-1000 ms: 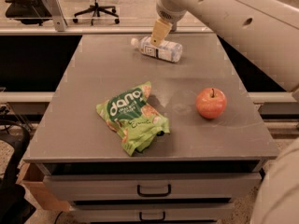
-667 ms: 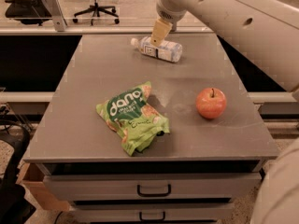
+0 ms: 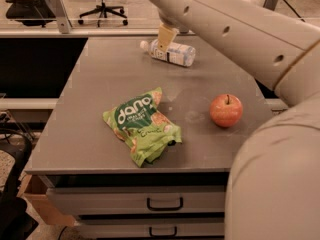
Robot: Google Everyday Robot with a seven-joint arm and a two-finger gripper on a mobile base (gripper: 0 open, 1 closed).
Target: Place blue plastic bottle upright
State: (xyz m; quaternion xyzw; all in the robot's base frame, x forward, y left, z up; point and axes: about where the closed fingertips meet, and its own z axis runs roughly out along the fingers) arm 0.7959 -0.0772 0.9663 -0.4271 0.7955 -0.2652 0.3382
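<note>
A grey table [image 3: 95, 84] is filling most of the view, with two drawers [image 3: 164, 203] with dark handles showing under its front edge. A red apple [image 3: 226, 110] is sitting on the tabletop, and everything else is placed from it here. To the apple's left, well apart from it, a green snack bag [image 3: 142, 126] is lying crumpled on the table. Farther back than the apple and somewhat to its left, near the table's far edge, the blue plastic bottle [image 3: 170, 52] is lying on its side, its white cap pointing away from the apple's side and its label facing up.

Behind the table, far beyond the apple, a pale floor is showing with a black office chair [image 3: 102, 4] standing on it. Low and far to the apple's left, a cardboard box [image 3: 36, 204] is sitting on the floor beside the table's front corner.

The robot's pale arm [image 3: 235, 29] is reaching in from the right, passing above and behind the apple and slanting down toward the bottle. The gripper [image 3: 166, 36], tan in colour, is pointing downward over the bottle, toward its cap end, well above it. Whether it is spread or pressed together cannot be told from this angle. In front of the apple and to its right, a large rounded part of the robot's body [image 3: 275, 184] is blocking the table's near right corner.
</note>
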